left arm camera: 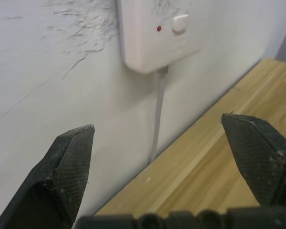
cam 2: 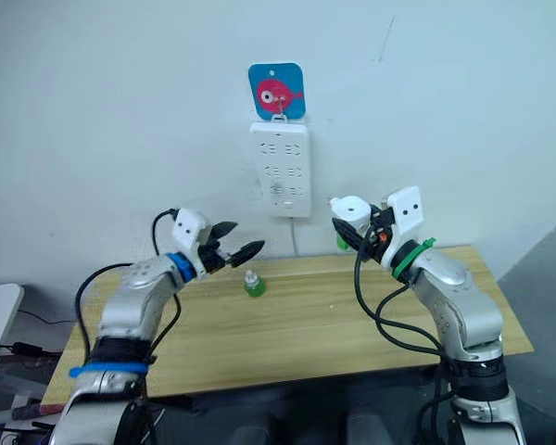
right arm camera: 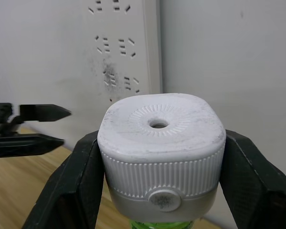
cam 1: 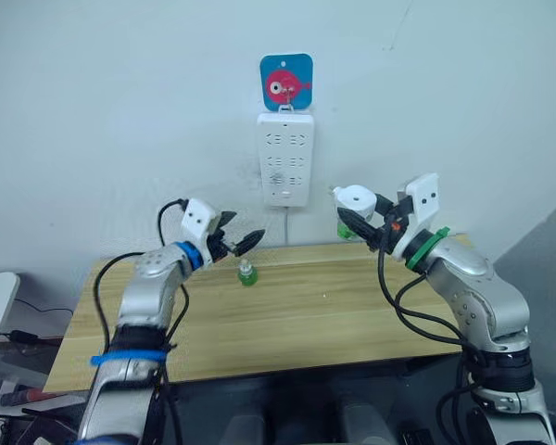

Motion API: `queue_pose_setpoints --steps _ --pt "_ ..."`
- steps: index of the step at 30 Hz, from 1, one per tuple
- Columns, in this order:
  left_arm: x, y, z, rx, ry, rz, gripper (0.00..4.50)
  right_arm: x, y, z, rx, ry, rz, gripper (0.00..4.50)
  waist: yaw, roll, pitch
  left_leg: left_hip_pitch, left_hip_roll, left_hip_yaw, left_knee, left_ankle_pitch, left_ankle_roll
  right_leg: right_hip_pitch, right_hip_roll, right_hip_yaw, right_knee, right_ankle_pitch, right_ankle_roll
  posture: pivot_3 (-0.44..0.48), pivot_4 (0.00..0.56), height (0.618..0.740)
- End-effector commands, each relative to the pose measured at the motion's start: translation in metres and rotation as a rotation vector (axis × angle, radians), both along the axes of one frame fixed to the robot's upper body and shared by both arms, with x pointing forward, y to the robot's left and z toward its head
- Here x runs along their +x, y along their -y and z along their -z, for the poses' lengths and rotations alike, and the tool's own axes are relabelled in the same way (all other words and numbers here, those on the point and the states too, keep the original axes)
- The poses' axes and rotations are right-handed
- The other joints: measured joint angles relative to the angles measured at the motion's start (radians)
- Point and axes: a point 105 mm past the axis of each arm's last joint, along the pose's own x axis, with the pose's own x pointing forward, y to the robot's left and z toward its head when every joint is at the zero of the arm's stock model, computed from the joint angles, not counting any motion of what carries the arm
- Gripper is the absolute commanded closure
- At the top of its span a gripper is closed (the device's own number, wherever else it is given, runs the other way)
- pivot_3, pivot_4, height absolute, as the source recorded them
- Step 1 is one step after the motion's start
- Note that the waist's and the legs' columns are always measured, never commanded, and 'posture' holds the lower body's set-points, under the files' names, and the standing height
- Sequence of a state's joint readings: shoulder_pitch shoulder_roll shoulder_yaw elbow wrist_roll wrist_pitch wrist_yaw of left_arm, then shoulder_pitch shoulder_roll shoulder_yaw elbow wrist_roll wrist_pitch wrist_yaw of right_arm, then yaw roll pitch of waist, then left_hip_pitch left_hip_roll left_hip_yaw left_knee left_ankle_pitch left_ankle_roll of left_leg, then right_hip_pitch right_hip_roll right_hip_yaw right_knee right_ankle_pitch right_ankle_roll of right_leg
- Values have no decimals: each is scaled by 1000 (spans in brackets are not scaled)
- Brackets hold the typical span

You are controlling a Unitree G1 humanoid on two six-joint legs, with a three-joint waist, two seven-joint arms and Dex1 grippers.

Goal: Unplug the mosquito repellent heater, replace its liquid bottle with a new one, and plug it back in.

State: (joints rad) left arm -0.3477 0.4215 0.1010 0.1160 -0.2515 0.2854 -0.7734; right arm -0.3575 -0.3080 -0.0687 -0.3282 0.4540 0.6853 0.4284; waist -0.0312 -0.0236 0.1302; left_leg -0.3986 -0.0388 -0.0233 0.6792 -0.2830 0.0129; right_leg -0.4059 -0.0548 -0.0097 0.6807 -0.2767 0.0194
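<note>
Wall (cam 1: 120,111): pale, plain, behind everything; scuffed with grey marks near the power strip.
Table (cam 1: 306,324): light wood, pushed against the wall, bare across most of its top.
Power strip (cam 1: 284,158): tall, white, many sockets, hung upright on the wall above the back edge of the table; red light and white switch near its lower end, seen in the left wrist view; white cord (left arm camera: 157,114) dropping from its bottom end to the table's back edge.
Sticker (cam 1: 286,82): blue square with a pink round fish, on the wall just above the power strip, touching its top.
Right gripper (cam 1: 360,222): raised above the right rear part of the table, below and to the right of the power strip; fingers (right arm camera: 76,186) pressed on two opposite sides of the heater, gripping it.
Left gripper (cam 1: 246,239): raised over the left rear part of the table, pointing toward the wall below the power strip; fingers (left arm camera: 62,171) spread wide, nothing between them.
Heater (right arm camera: 161,152): white, rounded, ribbed around its side, small hole in the middle of its top face, round button low on the side; unplugged, held in the air clear of the power strip; green bottle end (right arm camera: 157,224) showing under it.
Green bottle (cam 1: 247,273): small, standing upright on the table near the back edge, below the left gripper's tips and apart from them, a little left of the power strip's cord.
</note>
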Motion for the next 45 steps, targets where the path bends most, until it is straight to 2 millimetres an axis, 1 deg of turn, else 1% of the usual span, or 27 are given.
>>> queue_pose_setpoints --steps 1,4,9,11,13,15,17,23,26,33,39,45 --pt "-21 18 -23 22 90 89 0 0 11 -1 131 -64 46 1549 9 0 0 0 0 0 0 0 0 0 0 0 0 0 0 11 108 740" --pt "-35 41 -25 57 100 188 0 3 16 7 358 -224 91 1549 28 0 0 1 0 -1 0 2 -1 1 0 -1 1 2 -2 26 104 740" --pt "-39 84 -42 -22 169 247 0 0 19 11 650 -385 129 1549 41 1 0 0 0 0 0 6 1 1 0 -1 0 6 -1 35 102 740" --pt "-39 90 -43 -33 177 251 0 -1 21 10 700 -413 141 1549 40 1 0 1 -1 0 0 6 1 1 0 0 0 7 -1 35 101 740" --pt "-38 101 -43 -53 185 262 0 1 25 4 791 -430 155 1549 36 2 -1 1 -1 0 0 7 1 1 1 0 1 7 0 32 100 740" --pt "-37 119 -44 -95 203 283 0 2 28 -6 915 -445 152 1549 35 3 -1 1 0 0 0 7 1 1 1 0 1 7 -1 22 97 740" --pt "-37 131 -45 -121 218 297 0 0 26 -14 967 -456 129 1549 31 3 -1 0 0 1 0 7 1 1 1 0 1 7 0 10 95 740" --pt "-31 147 -49 -174 233 302 0 -8 13 -32 984 -472 66 1549 22 4 -2 0 0 2 0 8 3 1 2 0 1 7 0 -10 98 740" --pt "-27 151 -54 -195 248 299 0 -11 8 -35 989 -482 60 1549 22 4 -2 0 0 3 0 9 4 1 2 0 1 7 0 -10 98 740" --pt "-25 157 -60 -215 263 320 0 -14 2 -36 978 -496 52 1549 21 4 -2 0 0 4 0 9 5 2 2 0 0 8 1 -18 101 740" --pt "-27 160 -65 -228 273 326 0 -15 5 -32 973 -502 65 1549 20 4 -2 0 0 4 0 9 6 2 2 0 0 8 1 -22 102 740" --pt "-28 158 -54 -209 240 314 0 -14 7 -32 979 -501 68 1549 20 4 -2 0 0 4 0 9 6 2 2 0 0 8 1 -22 104 740"
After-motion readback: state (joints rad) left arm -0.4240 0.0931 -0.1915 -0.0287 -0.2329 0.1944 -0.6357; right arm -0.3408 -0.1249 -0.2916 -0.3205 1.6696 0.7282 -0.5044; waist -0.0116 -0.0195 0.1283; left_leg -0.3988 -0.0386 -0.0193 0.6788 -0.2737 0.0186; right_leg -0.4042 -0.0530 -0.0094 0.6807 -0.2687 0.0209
